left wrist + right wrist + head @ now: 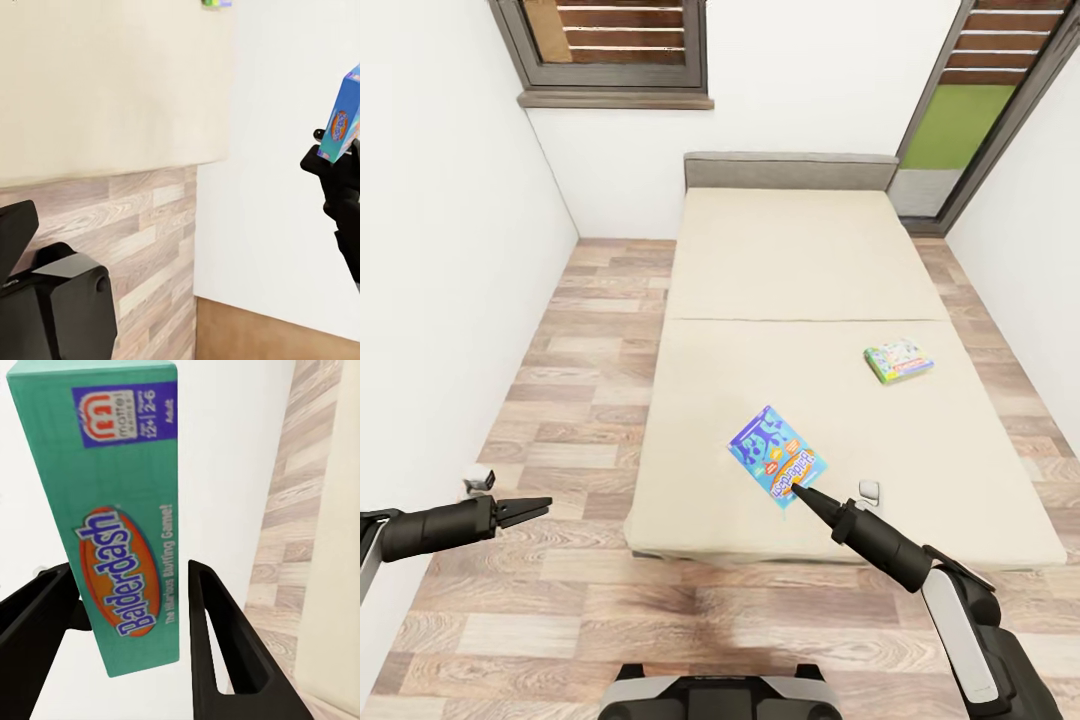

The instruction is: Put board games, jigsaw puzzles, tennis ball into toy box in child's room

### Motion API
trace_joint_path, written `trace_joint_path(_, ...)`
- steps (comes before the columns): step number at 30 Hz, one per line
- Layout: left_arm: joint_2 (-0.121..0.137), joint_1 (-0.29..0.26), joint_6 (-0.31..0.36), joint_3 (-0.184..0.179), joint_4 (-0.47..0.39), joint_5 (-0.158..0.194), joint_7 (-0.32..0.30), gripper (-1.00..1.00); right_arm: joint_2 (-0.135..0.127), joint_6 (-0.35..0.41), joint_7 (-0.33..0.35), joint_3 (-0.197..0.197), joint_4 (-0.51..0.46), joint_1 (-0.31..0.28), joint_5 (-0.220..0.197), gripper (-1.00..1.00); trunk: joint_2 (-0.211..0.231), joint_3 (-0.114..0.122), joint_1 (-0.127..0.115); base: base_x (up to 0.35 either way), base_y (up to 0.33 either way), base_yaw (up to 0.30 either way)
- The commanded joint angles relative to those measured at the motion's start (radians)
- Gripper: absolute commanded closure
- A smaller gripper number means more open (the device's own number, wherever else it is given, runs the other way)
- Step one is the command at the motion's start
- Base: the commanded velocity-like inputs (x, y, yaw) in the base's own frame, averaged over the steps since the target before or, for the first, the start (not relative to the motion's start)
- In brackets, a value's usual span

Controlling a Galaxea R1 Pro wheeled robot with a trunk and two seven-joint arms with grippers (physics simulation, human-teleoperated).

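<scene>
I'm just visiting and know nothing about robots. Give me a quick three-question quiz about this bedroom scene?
1. True or false: the right gripper is shut on the blue Balderdash box.
2. Which lies nearer the grey headboard: A) the Balderdash box, B) the green-edged game box?
3. Fill in: the left gripper hangs over the wood-plank ____, holding nothing.

Key: 1 true; 2 B; 3 floor.
</scene>
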Motion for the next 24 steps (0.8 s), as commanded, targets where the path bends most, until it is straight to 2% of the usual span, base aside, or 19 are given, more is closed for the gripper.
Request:
trace_joint_path(1,0.000,0.000,0.011,0.000,0.000,0.000,-0.003,-1.00,0.000,0.007,0.001,0.000,0.000,0.000,-0.005,1.00,-0.001,0.000,0.001,0.000,0.000,0.065)
trace_joint_path(24,-0.001,0.000,0.011,-0.001,0.000,0.001,-0.003,-1.00,0.000,0.006,0.001,0.001,-0.001,0.000,-0.006,1.00,-0.001,0.039,0.001,0.000,0.000,0.067)
